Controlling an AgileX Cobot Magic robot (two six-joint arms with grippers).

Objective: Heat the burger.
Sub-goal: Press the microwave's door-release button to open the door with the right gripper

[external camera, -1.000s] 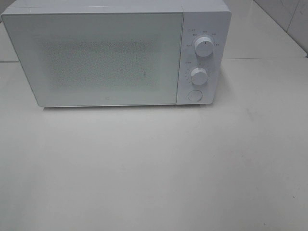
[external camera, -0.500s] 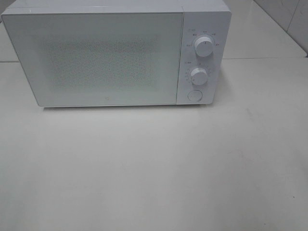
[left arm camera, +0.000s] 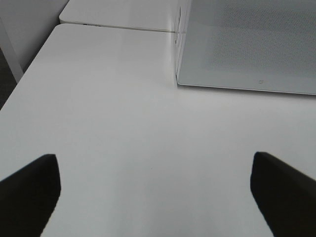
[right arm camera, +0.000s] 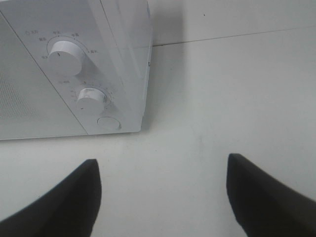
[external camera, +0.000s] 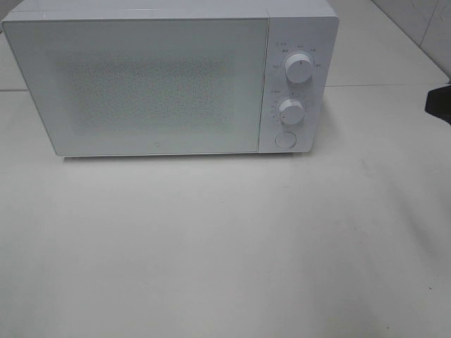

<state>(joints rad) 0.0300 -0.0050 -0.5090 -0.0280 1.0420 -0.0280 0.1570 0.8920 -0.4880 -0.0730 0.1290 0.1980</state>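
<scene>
a white microwave (external camera: 169, 77) stands on a pale table (external camera: 225, 246), facing the high camera. its door (external camera: 141, 84) is shut, and the door's speckled window is too milky to see through. the burger shows in none of the views, so i cannot tell where it is, whether inside the microwave or elsewhere.

on the microwave's control panel, beside the door, a large white upper knob (external camera: 299, 69) sits above a smaller lower knob (external camera: 291, 110), and a round button (external camera: 285, 139) sits below both. small markings ring each knob but are too fine to read.

the left gripper (left arm camera: 153, 168) hangs over the table in front of the microwave's door-side corner, well apart from it. its two dark fingers (left arm camera: 29, 192) are spread wide with only bare table between them.

the right gripper (right arm camera: 162, 165) hangs in front of the microwave's control-panel corner, near it but not touching. its fingers (right arm camera: 261, 197) are also spread wide and hold nothing. its wrist view takes in both knobs and the button.

in the high view, a dark shape (external camera: 441, 104) cuts in at the frame edge on the control-panel side of the microwave, well apart from it. too little of it shows to tell which part of the right arm it is.

a thin seam in the table runs level with the microwave's sides.
</scene>
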